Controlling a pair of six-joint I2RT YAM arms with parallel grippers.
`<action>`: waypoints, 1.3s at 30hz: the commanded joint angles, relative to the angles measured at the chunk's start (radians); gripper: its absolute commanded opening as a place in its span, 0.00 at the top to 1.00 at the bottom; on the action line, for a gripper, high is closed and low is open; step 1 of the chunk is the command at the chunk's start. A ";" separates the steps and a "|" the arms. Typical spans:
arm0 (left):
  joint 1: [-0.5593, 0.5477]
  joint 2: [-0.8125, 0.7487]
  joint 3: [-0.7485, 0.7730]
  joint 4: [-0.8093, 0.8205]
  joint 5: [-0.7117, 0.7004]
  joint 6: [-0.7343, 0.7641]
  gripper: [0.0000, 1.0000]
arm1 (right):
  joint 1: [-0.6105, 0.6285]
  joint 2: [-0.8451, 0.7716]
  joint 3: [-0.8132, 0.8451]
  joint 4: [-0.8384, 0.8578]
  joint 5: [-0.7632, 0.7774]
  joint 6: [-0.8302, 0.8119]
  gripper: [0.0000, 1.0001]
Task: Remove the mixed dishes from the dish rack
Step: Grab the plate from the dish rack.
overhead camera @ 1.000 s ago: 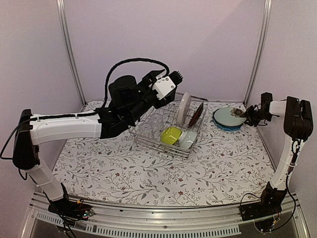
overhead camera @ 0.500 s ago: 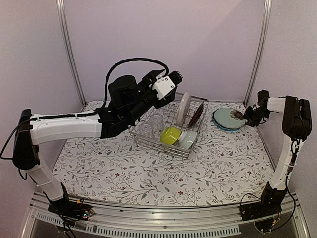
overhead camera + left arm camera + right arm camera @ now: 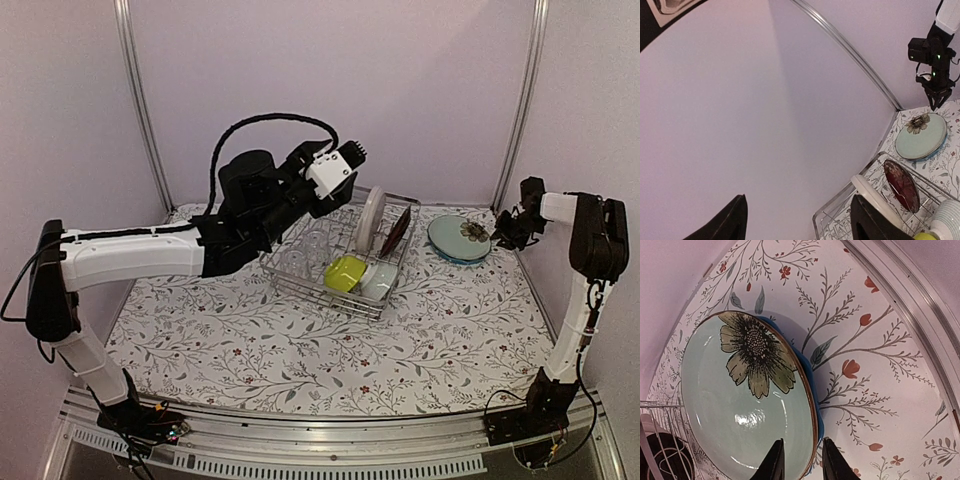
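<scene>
The dish rack stands mid-table. In it are an upright white plate, a dark red plate, a yellow-green bowl, a pale bowl and a clear glass. A pale green flowered plate lies on a blue plate at the back right. My right gripper hovers just right of that stack. Its fingers are a narrow gap apart, over the rim and holding nothing. My left gripper hangs open above the rack's back edge, empty.
The floral tablecloth covers the whole table. Purple walls and metal corner posts close in the back and sides. The plate stack sits close to the right post and table edge.
My right gripper has drawn back to the right, off the pale green plate, and its fingers have come closer together. The left arm has barely moved.
</scene>
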State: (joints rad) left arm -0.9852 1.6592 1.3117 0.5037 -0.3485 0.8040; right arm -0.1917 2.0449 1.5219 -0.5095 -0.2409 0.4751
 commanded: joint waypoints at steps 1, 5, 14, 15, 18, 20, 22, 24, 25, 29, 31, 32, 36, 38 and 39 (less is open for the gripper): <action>0.034 0.018 0.052 -0.062 0.017 -0.073 0.29 | 0.002 0.022 0.019 -0.006 -0.014 -0.007 0.74; 0.060 0.063 0.141 -0.177 0.042 -0.154 0.29 | 0.003 -0.027 -0.004 0.001 -0.018 -0.011 0.73; 0.132 0.232 0.412 -0.437 0.151 -0.412 0.29 | 0.008 -0.190 -0.056 0.005 -0.051 -0.014 0.70; 0.142 0.251 0.446 -0.466 0.176 -0.447 0.28 | 0.010 -0.204 -0.065 0.007 -0.049 -0.016 0.69; 0.167 0.314 0.554 -0.584 0.246 -0.555 0.26 | 0.015 -0.255 -0.094 0.012 -0.061 -0.019 0.68; 0.175 0.355 0.604 -0.621 0.267 -0.597 0.25 | 0.021 -0.287 -0.112 0.014 -0.066 -0.021 0.68; 0.183 0.398 0.669 -0.665 0.284 -0.636 0.24 | 0.030 -0.317 -0.131 0.015 -0.061 -0.025 0.67; 0.195 0.442 0.727 -0.708 0.306 -0.680 0.23 | 0.048 -0.352 -0.145 0.012 -0.048 -0.036 0.65; 0.202 0.465 0.751 -0.731 0.317 -0.698 0.22 | 0.054 -0.369 -0.151 0.008 -0.046 -0.042 0.65; 0.216 0.545 0.829 -0.775 0.369 -0.759 0.16 | 0.070 -0.432 -0.178 0.000 -0.042 -0.054 0.64; 0.217 0.579 0.861 -0.793 0.371 -0.769 0.14 | 0.075 -0.461 -0.186 -0.014 -0.040 -0.062 0.64; 0.218 0.597 0.878 -0.805 0.364 -0.774 0.13 | 0.076 -0.475 -0.190 -0.016 -0.042 -0.065 0.64; 0.218 0.665 0.944 -0.843 0.352 -0.791 0.10 | 0.082 -0.525 -0.211 -0.029 -0.043 -0.072 0.64; 0.218 0.698 0.976 -0.861 0.325 -0.798 0.08 | 0.088 -0.543 -0.219 -0.033 -0.038 -0.076 0.63; 0.218 0.716 0.993 -0.869 0.318 -0.798 0.08 | 0.089 -0.548 -0.223 -0.036 -0.036 -0.077 0.63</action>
State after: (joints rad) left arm -0.7784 2.3173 2.2356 -0.2962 -0.0105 0.0399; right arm -0.1150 1.5379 1.3235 -0.5175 -0.2905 0.4210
